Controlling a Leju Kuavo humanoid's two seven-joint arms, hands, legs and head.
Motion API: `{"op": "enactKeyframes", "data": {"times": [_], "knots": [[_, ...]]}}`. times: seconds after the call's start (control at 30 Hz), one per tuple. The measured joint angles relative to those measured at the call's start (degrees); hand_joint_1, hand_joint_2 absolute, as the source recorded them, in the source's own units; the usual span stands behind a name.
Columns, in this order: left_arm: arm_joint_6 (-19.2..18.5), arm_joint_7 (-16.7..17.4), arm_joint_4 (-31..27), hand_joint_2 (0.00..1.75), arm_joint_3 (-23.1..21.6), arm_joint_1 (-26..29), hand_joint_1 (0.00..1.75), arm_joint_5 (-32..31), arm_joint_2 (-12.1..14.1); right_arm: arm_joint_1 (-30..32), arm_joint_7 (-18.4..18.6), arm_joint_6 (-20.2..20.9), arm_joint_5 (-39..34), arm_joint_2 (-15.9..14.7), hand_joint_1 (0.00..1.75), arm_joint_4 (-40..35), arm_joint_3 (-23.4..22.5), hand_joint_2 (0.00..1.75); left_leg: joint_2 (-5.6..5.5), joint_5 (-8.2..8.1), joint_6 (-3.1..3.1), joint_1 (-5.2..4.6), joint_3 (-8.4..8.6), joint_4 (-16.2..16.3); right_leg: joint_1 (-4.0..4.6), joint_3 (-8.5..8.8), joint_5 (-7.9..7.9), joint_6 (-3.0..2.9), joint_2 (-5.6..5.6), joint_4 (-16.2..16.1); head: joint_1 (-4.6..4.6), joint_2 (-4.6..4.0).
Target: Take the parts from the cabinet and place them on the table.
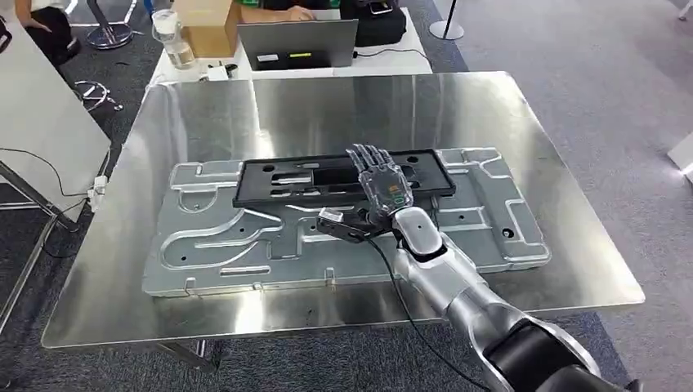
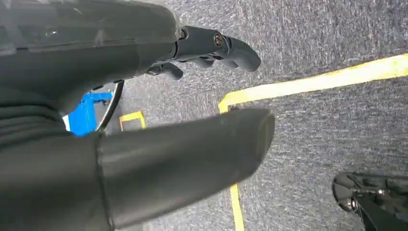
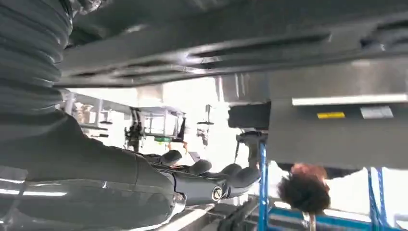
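Observation:
A long black plastic part (image 1: 302, 181) lies on top of a large silver stamped panel (image 1: 245, 237), and both rest on the shiny metal table (image 1: 327, 106). My right hand (image 1: 380, 184) reaches over the black part's right half with its fingers stretched flat and apart, holding nothing; whether it touches the part I cannot tell. In the right wrist view, the right hand (image 3: 202, 180) has its fingers against the bright room beyond. My left hand (image 2: 144, 120) hangs over the carpeted floor, thumb and fingers apart, with nothing in it.
Beyond the table's far edge stand a grey laptop (image 1: 298, 42), a cardboard box (image 1: 206, 24) and a bottle (image 1: 173, 37), with a person (image 1: 278, 10) seated behind them. A white board (image 1: 41, 114) with cables stands at the left. Yellow tape (image 2: 312, 82) marks the floor.

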Motion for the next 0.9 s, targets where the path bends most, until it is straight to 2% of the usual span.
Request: {"op": "enactKeyframes", "data": {"times": [0.07, 0.1, 0.13, 0.17, 0.2, 0.23, 0.27, 0.3, 0.33, 0.37, 0.4, 0.43, 0.47, 0.5, 0.57, 0.6, 0.63, 0.67, 0.7, 0.73, 0.77, 0.8, 0.83, 0.87, 0.9], "knots": [[0.0, 0.0, 0.0, 0.0, 0.1, 0.0, 0.0, 0.0, 0.0, -0.1, -0.1, 0.0, -0.1, 0.2, 0.0, -0.3, 0.0, 1.75, -0.03, 0.75, -0.7, 0.1, -0.22, -0.3, 0.18, -0.22, 0.03, -0.4, -0.01, -0.3, -0.06, 0.0], [0.0, 0.0, 0.0, 0.0, 0.2, 0.2, 0.0, -0.1, 0.0, 0.0, -0.1, 0.0, -0.2, 0.5, 0.0, -0.3, 0.0, 1.75, -0.16, 1.13, -1.16, -0.27, -0.5, -0.4, -0.34, -0.58, 0.73, -0.98, -0.11, -0.9, -0.04, 0.0], [0.0, 0.0, 0.0, 0.0, 0.3, 0.1, 0.0, -0.1, 0.0, -0.2, -0.1, 0.1, -0.4, 0.7, 0.0, -0.4, 0.0, 1.75, -0.23, -0.54, -1.34, 0.1, -1.07, 0.4, -0.54, -1.02, 1.55, -1.35, -0.33, -1.2, -0.06, 0.0], [-0.1, 0.0, 0.0, 0.0, 0.4, 0.1, 0.0, -0.1, -0.1, -0.2, -0.1, 0.1, -0.4, 0.8, 0.0, -0.5, 0.0, 1.75, -0.13, -3.6, -1.54, 0.14, -1.91, 2.7, -0.58, -1.68, 2.1, -1.94, -0.37, -1.3, -0.09, 0.0], [-0.1, 0.0, 0.0, 0.0, 0.4, 0.1, 0.0, -0.1, -0.1, -0.2, -0.1, 0.1, -0.5, 0.9, 0.0, -0.5, 0.0, 1.75, -0.09, -7.34, -1.79, 0.27, -3.04, 6.8, -0.55, -2.42, 2.66, -2.09, -0.41, -1.3, -0.09, 0.0], [-0.1, 0.0, 0.0, 0.0, 0.5, 0.1, 0.0, -0.1, -0.1, -0.2, -0.2, 0.1, -0.5, 1.0, 0.0, -0.6, 0.0, 1.75, -0.09, -10.21, -2.01, 0.29, -4.13, 11.3, -0.52, -3.15, 3.21, -2.16, -0.41, -1.2, -0.06, 0.0], [-0.2, 0.0, 0.0, 0.0, 0.6, 0.0, 0.0, -0.1, -0.1, -0.1, -0.2, 0.1, -0.6, 1.1, 0.0, -0.6, 0.0, 1.75, -0.09, -11.71, -2.18, 0.28, -4.88, 15.1, -0.48, -3.9, 3.71, -2.12, -0.42, -1.1, -0.09, 0.0], [-0.3, 0.0, 0.0, 0.0, 0.9, 0.0, 0.0, -0.1, -0.1, -0.1, -0.2, 0.2, -0.7, 1.2, 0.0, -0.6, 0.0, 1.75, -0.09, -11.51, -2.3, 0.29, -4.71, 17.0, -0.48, -4.69, 4.2, -2.04, -0.44, -1.0, -0.06, 0.0], [-0.4, 0.0, 0.0, 0.0, 0.9, 0.0, 0.0, -0.3, -0.1, 0.0, -0.2, 0.2, -0.7, 1.2, 0.0, -0.6, 0.0, 1.75, -0.09, -10.06, -2.29, 0.29, -3.41, 16.4, -0.48, -5.41, 4.65, -1.94, -0.48, -0.8, -0.09, 0.0], [-0.4, 0.0, 0.0, 0.0, 1.0, 0.0, 0.0, -0.4, -0.1, 0.0, -0.2, 0.2, -0.8, 1.2, 0.0, -0.6, 0.1, 1.75, -0.09, -7.96, -2.21, 0.29, -1.04, 13.6, -0.49, -6.16, 5.12, -1.8, -0.49, -0.6, -0.08, 0.0], [-0.5, 0.0, 0.0, 0.0, 1.0, 0.0, 0.0, -0.5, -0.1, -0.1, -0.2, 0.2, -0.8, 1.2, 0.0, -0.8, 0.1, 1.75, -0.09, -6.21, -2.01, 0.29, 2.3, 9.1, -0.49, -6.84, 5.59, -1.62, -0.48, -0.5, -0.09, 0.0], [-0.5, 0.0, 0.0, 0.0, 1.0, -0.2, 0.0, -0.5, -0.1, -0.1, -0.2, 0.2, -0.8, 1.2, 0.0, -1.0, 0.1, 1.75, -0.1, -5.96, -1.71, 0.28, 6.12, 3.9, -0.49, -7.25, 5.99, -1.37, -0.47, -0.2, -0.09, 0.0], [-0.5, 0.0, 0.0, 0.0, 1.1, -0.4, 0.0, -0.6, -0.1, -0.1, -0.2, 0.2, -0.8, 1.2, 0.0, -1.4, 0.2, 1.75, -0.16, -7.99, -1.4, 0.05, 8.75, -0.5, -0.26, -7.66, 6.31, -1.03, -0.46, 0.0, -0.09, 0.0], [-0.5, 0.0, 0.0, 0.0, 1.3, -0.4, 0.0, -0.6, 0.0, -0.2, -0.2, 0.2, -0.8, 1.2, 0.0, -1.5, 0.2, 1.75, -0.27, -7.72, -0.95, -0.22, 8.96, -0.9, -0.29, -7.62, 6.84, -0.7, -0.54, -0.2, -0.06, 0.0], [-0.5, 0.0, 0.0, 0.0, 1.5, -0.4, 0.0, -0.7, -0.1, -0.4, -0.2, 0.2, -0.8, 1.5, 0.0, -1.7, 0.5, 1.75, -0.28, -7.19, -0.41, -0.46, 8.17, -0.9, -0.42, -7.65, 7.92, -0.1, -0.54, -0.6, -0.13, 0.0], [-0.6, 0.0, 0.0, 0.0, 1.6, -0.4, 0.0, -0.7, -0.1, -0.4, -0.2, 0.2, -0.8, 1.5, 0.0, -1.9, 0.7, 1.75, -0.21, -6.58, 0.16, -0.32, 7.8, -1.3, -0.24, -7.74, 8.47, 0.38, -0.42, -0.8, -0.07, 0.0], [-0.6, 0.0, 0.0, 0.0, 1.8, -0.4, 0.0, -0.8, -0.2, -0.4, -0.2, 0.2, -0.9, 1.5, 0.0, -1.9, 0.7, 1.75, 0.21, -5.59, 0.71, 0.15, 7.4, -1.6, -0.53, -8.13, 7.23, 0.63, -0.27, -0.2, -0.09, 0.0], [-0.6, 0.1, 0.0, 0.0, 1.9, -0.5, 0.0, -0.9, -0.2, -0.5, -0.2, 0.2, -0.9, 1.5, 0.0, -2.0, 0.7, 1.75, 0.18, -4.92, 1.3, 0.13, 6.76, -1.6, -0.54, -9.05, 4.11, 0.93, -0.3, 1.5, -0.02, 0.0], [-0.6, 0.2, 0.0, 0.0, 2.1, -0.4, 0.0, -0.9, -0.2, -0.5, -0.2, 0.3, -0.9, 1.5, 0.0, -2.1, 0.8, 1.75, 0.32, -4.21, 1.7, 0.12, 5.89, -1.5, -0.66, -10.11, 0.26, 1.19, -0.29, 5.1, -0.09, 0.0], [-0.6, 0.2, 0.0, 0.0, 2.3, -0.4, 0.0, -0.9, -0.2, -0.5, -0.2, 0.3, -0.9, 1.5, 0.0, -2.2, 0.9, 0.0, 0.38, -3.57, 1.74, 0.1, 5.0, -1.5, -0.72, -11.17, -2.85, 1.44, -0.3, 9.3, -0.02, 0.0], [-0.6, 0.2, 0.0, 0.0, 2.4, -0.4, 0.0, -1.0, -0.2, -0.4, -0.2, 0.2, -0.9, 1.5, 0.0, -2.2, 1.2, 0.0, 0.39, -2.85, 1.71, 0.08, 4.02, -1.4, -0.71, -12.01, -4.93, 1.66, -0.31, 13.6, -0.06, 0.0], [-0.6, 0.3, 0.0, 0.0, 2.5, -0.4, 0.0, -1.1, -0.2, -0.4, -0.2, 0.2, -1.1, 1.5, 0.0, -2.3, 1.4, 0.0, 0.39, -2.12, 1.64, 0.08, 2.87, -1.2, -0.73, -12.07, -4.92, 1.78, -0.32, 16.7, -0.06, 0.0], [-0.6, 0.3, 0.0, 0.0, 2.6, -0.4, 0.0, -1.1, -0.2, -0.2, -0.4, 0.1, -1.6, 1.5, 0.0, -2.6, 1.6, 0.0, 0.39, -1.59, 1.59, 0.08, 1.92, -1.0, -0.74, -11.06, -3.39, 1.83, -0.32, 17.0, -0.04, 0.0], [-0.6, 0.3, 0.0, 0.0, 2.8, -0.4, 0.0, -1.2, -0.2, -0.2, -0.7, -0.1, -2.0, 1.6, 0.0, -2.9, 1.8, 0.0, 0.38, -1.14, 1.51, 0.08, 1.06, -0.8, -0.74, -9.25, -1.5, 1.76, -0.31, 15.5, -0.06, 0.0], [-0.6, 0.3, 0.0, 0.0, 2.9, -0.4, 0.0, -1.3, -0.2, -0.2, -1.2, -0.3, -2.1, 1.9, 0.0, -3.7, 1.9, 0.0, 0.36, -0.7, 1.31, 0.08, 0.11, -0.4, -0.72, -6.17, 0.45, 1.53, -0.31, 11.9, -0.04, 0.0]]}}
